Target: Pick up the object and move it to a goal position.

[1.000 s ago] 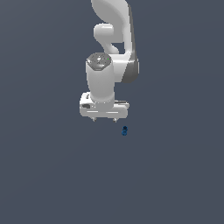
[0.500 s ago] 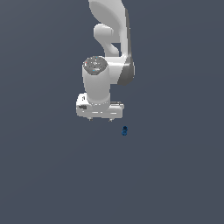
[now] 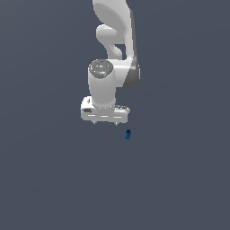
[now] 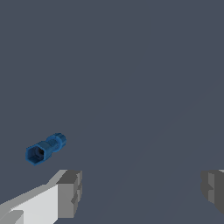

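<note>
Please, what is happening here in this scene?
A white robot arm is about to pick up a small blue peg. The gripper is open and empty, with the peg outside its fingers, off to the exterior view's right and not touched. The peg stands upright on the plain grey floor. No grasp yet.

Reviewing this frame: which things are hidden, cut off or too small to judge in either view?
- Exterior view: the blue peg is too small to show its shape or which way it points.
- Exterior view: the arm is cut off by the top edge.
- Wrist view: the gripper fingers are cut by the frame edges; only their tips show.
- No goal marker shows in either view.
</note>
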